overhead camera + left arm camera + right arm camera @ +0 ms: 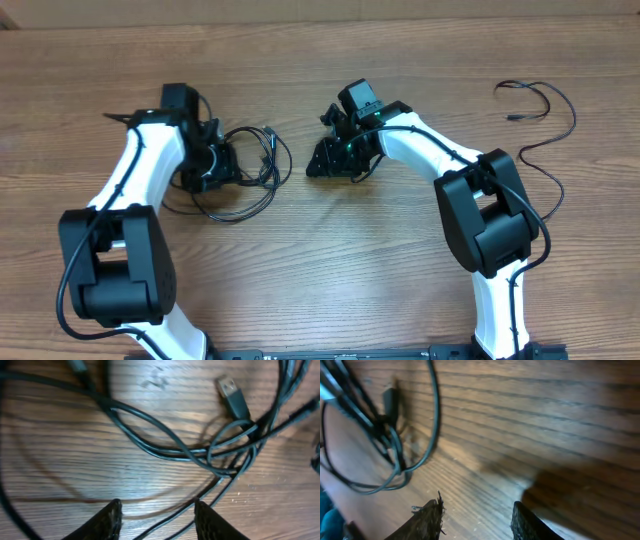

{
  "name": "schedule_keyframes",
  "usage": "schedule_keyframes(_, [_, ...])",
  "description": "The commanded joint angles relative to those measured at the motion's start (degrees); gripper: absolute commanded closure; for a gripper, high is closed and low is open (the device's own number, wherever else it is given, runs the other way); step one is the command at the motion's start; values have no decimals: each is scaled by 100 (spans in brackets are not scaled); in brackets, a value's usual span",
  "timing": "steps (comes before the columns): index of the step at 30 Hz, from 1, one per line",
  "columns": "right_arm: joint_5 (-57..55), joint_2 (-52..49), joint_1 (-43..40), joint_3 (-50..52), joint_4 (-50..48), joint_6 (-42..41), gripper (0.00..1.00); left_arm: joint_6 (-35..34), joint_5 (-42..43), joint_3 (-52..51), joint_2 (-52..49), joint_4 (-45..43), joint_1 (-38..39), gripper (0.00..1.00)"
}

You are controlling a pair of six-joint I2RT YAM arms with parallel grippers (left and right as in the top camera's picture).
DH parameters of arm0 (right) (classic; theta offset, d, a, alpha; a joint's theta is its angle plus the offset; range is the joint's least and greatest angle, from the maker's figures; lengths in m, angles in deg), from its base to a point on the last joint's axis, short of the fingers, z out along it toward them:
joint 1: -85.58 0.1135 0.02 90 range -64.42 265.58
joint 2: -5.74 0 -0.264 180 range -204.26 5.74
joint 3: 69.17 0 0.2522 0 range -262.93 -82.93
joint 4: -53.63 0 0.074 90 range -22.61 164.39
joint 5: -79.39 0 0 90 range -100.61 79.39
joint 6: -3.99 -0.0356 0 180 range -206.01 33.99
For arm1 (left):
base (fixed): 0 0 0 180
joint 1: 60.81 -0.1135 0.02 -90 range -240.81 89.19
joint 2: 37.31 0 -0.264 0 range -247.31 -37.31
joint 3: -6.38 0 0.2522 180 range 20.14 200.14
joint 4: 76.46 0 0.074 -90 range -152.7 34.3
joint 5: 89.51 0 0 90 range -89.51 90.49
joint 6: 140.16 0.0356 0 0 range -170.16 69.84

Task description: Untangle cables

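Two white arms are seen on a wooden table (pixel 320 60). Everything is placed by the tangle of cables (pixel 255 170), which is laid on the wood. Furthest left of the tangle, the left arm (pixel 140 170) is bent in toward it. The left gripper (pixel 156 505) is held low at the tangle's left edge. Its fingers (pixel 107 522) are spread apart and nothing is pinched. Two thin cords (pixel 165 520) of the tangle are seen lying on the wood between the two fingertips; whether they are touched by them cannot be told. In the tangle itself, several thin black cords are looped and crossed over each other, and a silver-tipped plug (pixel 232 392) is laid flat just beside the spot where they cross. Just right of the tangle, and apart from it, the right gripper (pixel 477 504) is held low over bare wood. Its fingers (pixel 427 520) are spread apart too, with nothing held between them. Further right of the tangle the right arm (pixel 480 200) is seen. Well to the right of the tangle, past that arm, one more black cable (pixel 545 110) is laid by itself in a loose wavy line, touching none of the others.
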Motion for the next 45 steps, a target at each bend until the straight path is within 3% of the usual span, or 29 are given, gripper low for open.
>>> schedule_keyframes(1, [-636,175,52,-39,52,-98,56,337,-208,39,-2,37,352,59])
schedule_keyframes(5, [-1303,175,52,-39,125,-280,54,363,-208,-48,-4,39,660,65])
schedule_keyframes(13, [-1576,175,52,-39,129,-372,51,208,-227,-446,-116,-310,1097,54])
schedule_keyframes(20, [-1576,175,52,-39,131,-369,49,-81,-487,-859,-129,-933,1228,71])
schedule_keyframes(24, [-1576,175,52,-39,118,-369,46,-83,-544,-859,-129,-938,1228,68])
schedule_keyframes(26, [-1574,175,52,-39,103,-369,42,-87,-597,-857,-129,-938,1222,77])
schedule_keyframes(27, [-1574,175,52,-39,98,-369,40,-81,-621,-857,-129,-931,1222,91])
schedule_keyframes(28, [-1572,175,52,-39,87,-369,39,-63,-621,-852,-129,-918,1222,96])
schedule_keyframes(36, [-1572,175,52,-39,83,-372,35,240,-518,-33,-26,-39,1222,96])
schedule_keyframes(41, [-1572,175,52,-39,81,-372,35,1008,354,662,214,507,1220,96])
schedule_keyframes(45, [-1572,175,52,-39,83,-372,35,1073,793,1036,431,673,1222,96])
